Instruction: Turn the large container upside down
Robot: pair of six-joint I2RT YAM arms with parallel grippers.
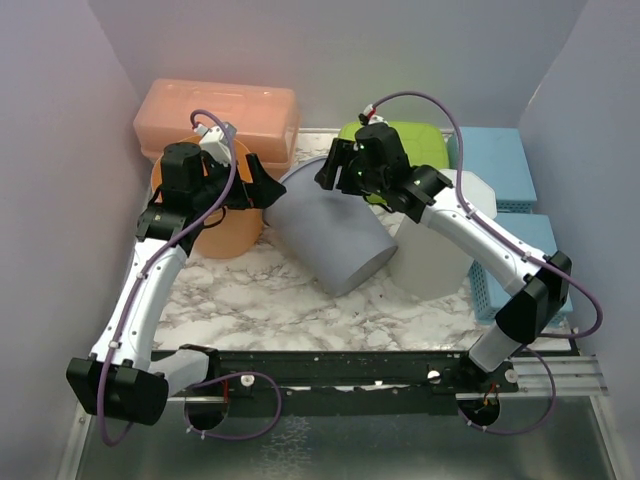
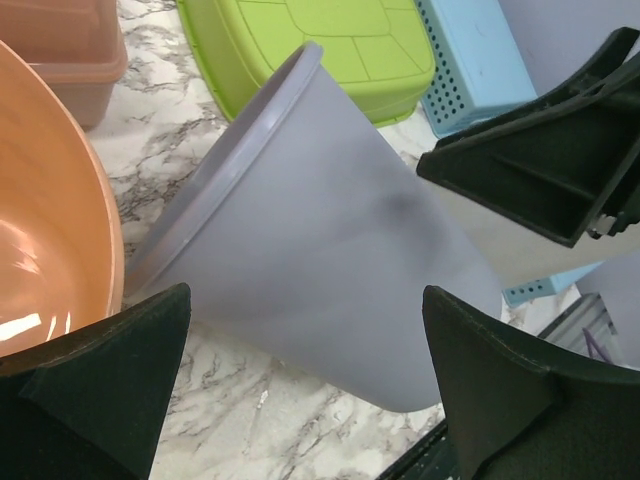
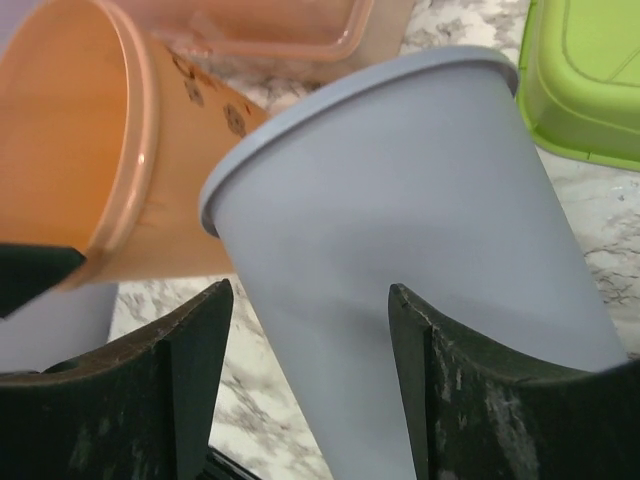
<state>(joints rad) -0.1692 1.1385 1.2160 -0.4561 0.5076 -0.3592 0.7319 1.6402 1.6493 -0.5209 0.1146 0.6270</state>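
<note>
The large grey container (image 1: 332, 236) lies tilted on its side on the marble table (image 1: 255, 290), its open rim toward the back left and its base toward the near right. My left gripper (image 1: 268, 190) is open beside the rim, jaws wide and both outside the container without touching it. My right gripper (image 1: 335, 170) is open above the rim on the far side. Its fingers are both above the container's outer side (image 3: 420, 240). The container's inside is hidden.
An orange bucket (image 1: 225, 228) stands right against the grey rim on the left, with a pink lidded box (image 1: 215, 112) behind it. A green tub (image 1: 405, 140), a white container (image 1: 440, 255) and blue baskets (image 1: 500, 165) crowd the back right.
</note>
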